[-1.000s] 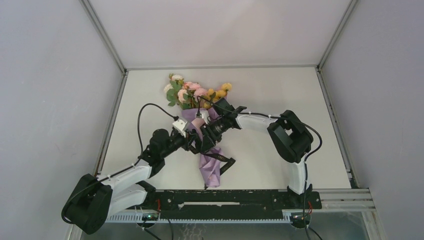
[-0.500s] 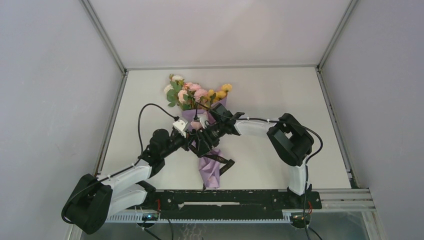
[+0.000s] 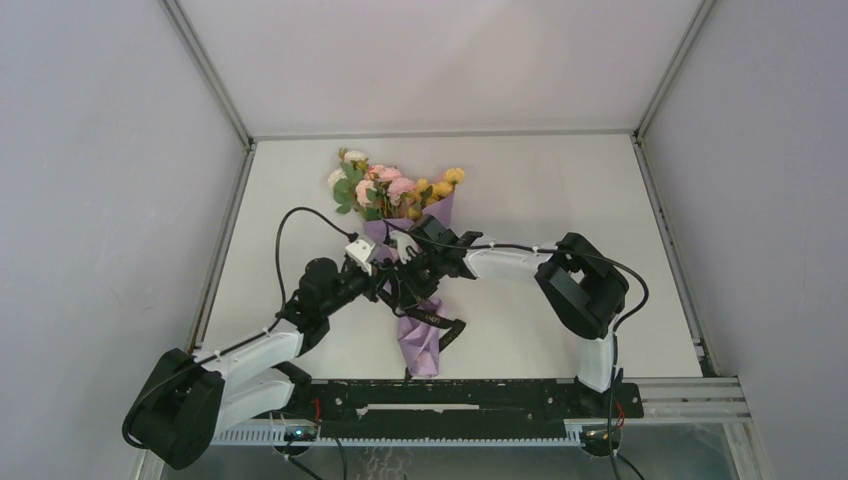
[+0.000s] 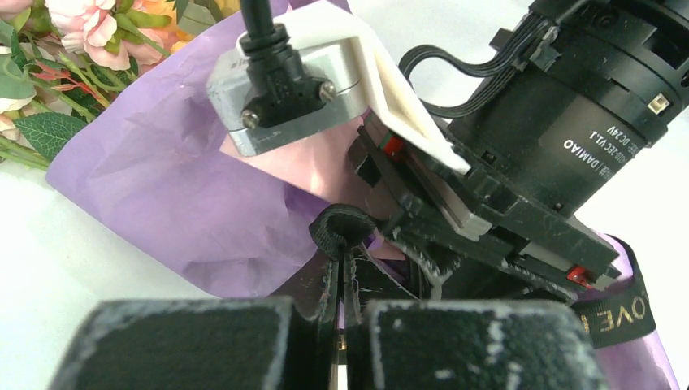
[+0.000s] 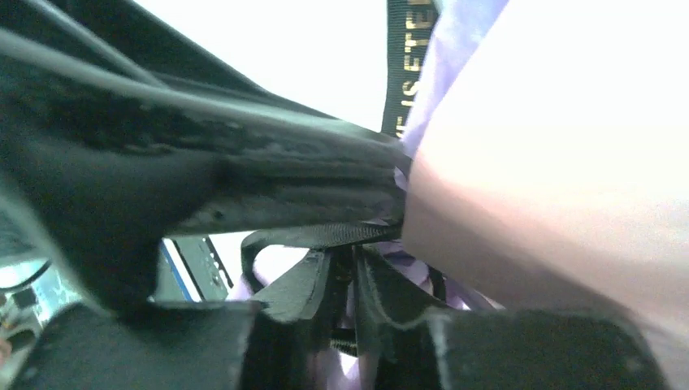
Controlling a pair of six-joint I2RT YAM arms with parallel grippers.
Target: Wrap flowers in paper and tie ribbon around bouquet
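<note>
Left fingers (image 4: 313, 288) pressed together, pinching a loop of the ribbon (image 4: 345, 229) — right fingers (image 5: 305, 288) nearly together at that ribbon, grip cannot be told; bouquet (image 3: 420, 338) lies on the desk (image 3: 540, 180).

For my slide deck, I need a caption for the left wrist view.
Left hand shut on a ribbon loop by the purple-wrapped bouquet.

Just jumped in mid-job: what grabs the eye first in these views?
The bouquet, pink and yellow flowers in purple paper, lies in the middle of the table. In the left wrist view the left pincer is shut on a fold of the dark ribbon, hard against the right arm's wrist. The right pincer sits at the ribbon too; its grip is unclear.
</note>
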